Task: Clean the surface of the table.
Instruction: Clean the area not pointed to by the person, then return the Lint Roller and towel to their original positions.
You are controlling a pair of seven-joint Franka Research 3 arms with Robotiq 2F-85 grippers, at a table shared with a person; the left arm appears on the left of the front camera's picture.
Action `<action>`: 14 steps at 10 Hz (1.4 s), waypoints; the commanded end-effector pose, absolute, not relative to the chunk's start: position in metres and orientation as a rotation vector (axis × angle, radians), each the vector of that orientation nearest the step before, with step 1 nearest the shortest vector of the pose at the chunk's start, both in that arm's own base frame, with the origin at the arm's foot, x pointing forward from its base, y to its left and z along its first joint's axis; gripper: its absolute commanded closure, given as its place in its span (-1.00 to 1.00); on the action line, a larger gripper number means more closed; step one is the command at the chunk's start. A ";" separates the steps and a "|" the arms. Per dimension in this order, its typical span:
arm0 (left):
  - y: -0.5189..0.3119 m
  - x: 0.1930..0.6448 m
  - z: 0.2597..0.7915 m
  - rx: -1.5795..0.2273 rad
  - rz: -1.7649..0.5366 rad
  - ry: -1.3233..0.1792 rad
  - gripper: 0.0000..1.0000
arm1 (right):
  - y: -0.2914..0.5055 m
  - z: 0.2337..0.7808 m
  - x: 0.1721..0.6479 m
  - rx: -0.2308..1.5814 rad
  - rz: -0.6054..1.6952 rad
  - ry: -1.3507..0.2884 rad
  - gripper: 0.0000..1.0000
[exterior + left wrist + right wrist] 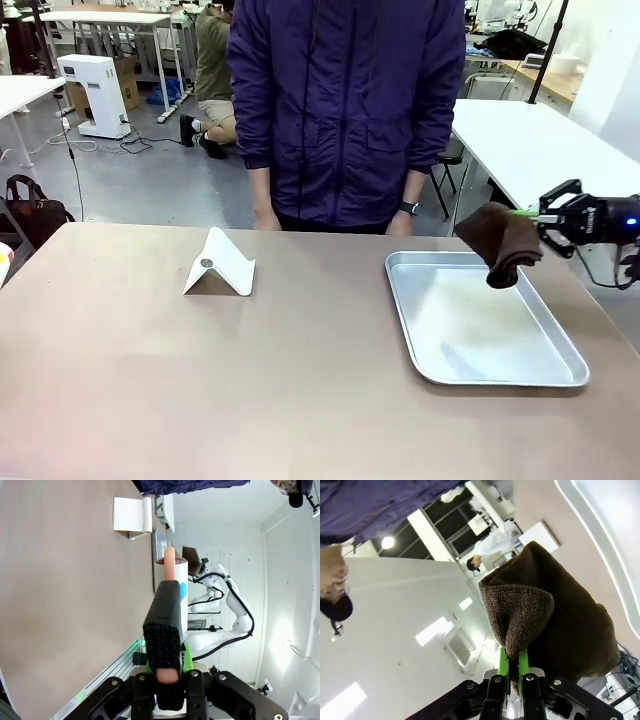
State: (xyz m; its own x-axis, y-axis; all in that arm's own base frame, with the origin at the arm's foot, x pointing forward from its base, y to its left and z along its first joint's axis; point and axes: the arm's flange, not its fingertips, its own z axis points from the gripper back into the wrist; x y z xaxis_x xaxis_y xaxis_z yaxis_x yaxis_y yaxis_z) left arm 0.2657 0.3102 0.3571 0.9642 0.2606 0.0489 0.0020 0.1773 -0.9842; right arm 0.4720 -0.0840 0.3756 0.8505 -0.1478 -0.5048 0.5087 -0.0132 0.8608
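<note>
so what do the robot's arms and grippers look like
The right gripper is black and blocky with green pads and a blue light behind it. The left gripper is black, green at the finger roots, holding a rough-textured black thing. The right arm is white and rounded, with a black cable along it.

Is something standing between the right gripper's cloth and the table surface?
Yes: the silver tray appears to lie right under the brown cloth held by the right gripper, covering the table there.
</note>
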 end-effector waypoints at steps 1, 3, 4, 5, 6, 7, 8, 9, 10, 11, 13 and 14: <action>0.306 0.265 0.361 -1.386 0.195 -0.235 0.58 | -0.094 0.388 0.448 1.529 -0.602 0.272 0.83; 0.306 0.265 0.361 -1.386 0.195 -0.235 0.58 | -0.100 0.378 0.442 1.534 -0.604 0.220 0.83; 0.306 0.265 0.361 -1.386 0.195 -0.235 0.58 | -0.101 0.385 0.451 1.522 -0.567 0.261 0.83; 0.306 0.265 0.361 -1.386 0.195 -0.235 0.58 | -0.101 0.385 0.451 1.522 -0.567 0.261 0.83; 0.306 0.265 0.361 -1.386 0.195 -0.235 0.58 | -0.101 0.385 0.451 1.522 -0.567 0.261 0.83; 0.306 0.265 0.361 -1.386 0.195 -0.235 0.58 | -0.101 0.385 0.451 1.522 -0.567 0.261 0.83; 0.306 0.265 0.361 -1.386 0.195 -0.235 0.58 | -0.101 0.385 0.451 1.522 -0.567 0.261 0.83; 0.306 0.265 0.361 -1.386 0.195 -0.235 0.58 | -0.101 0.385 0.451 1.522 -0.567 0.261 0.83; 0.306 0.265 0.361 -1.386 0.195 -0.235 0.58 | -0.101 0.385 0.451 1.522 -0.567 0.261 0.83; 0.306 0.265 0.361 -1.386 0.195 -0.235 0.58 | -0.101 0.385 0.451 1.522 -0.567 0.261 0.83; 0.306 0.265 0.361 -1.386 0.195 -0.235 0.58 | -0.101 0.385 0.451 1.522 -0.567 0.261 0.83; 0.306 0.265 0.361 -1.386 0.195 -0.235 0.58 | -0.101 0.385 0.451 1.522 -0.567 0.261 0.83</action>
State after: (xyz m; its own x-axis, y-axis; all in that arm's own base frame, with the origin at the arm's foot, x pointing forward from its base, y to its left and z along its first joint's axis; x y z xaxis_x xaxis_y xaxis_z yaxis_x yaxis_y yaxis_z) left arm 0.2657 0.3102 0.3572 0.9642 0.2605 0.0489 0.0021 0.1773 -0.9842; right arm 0.4487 -0.1015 0.3810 0.8420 -0.1932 -0.5037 0.5047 -0.0478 0.8620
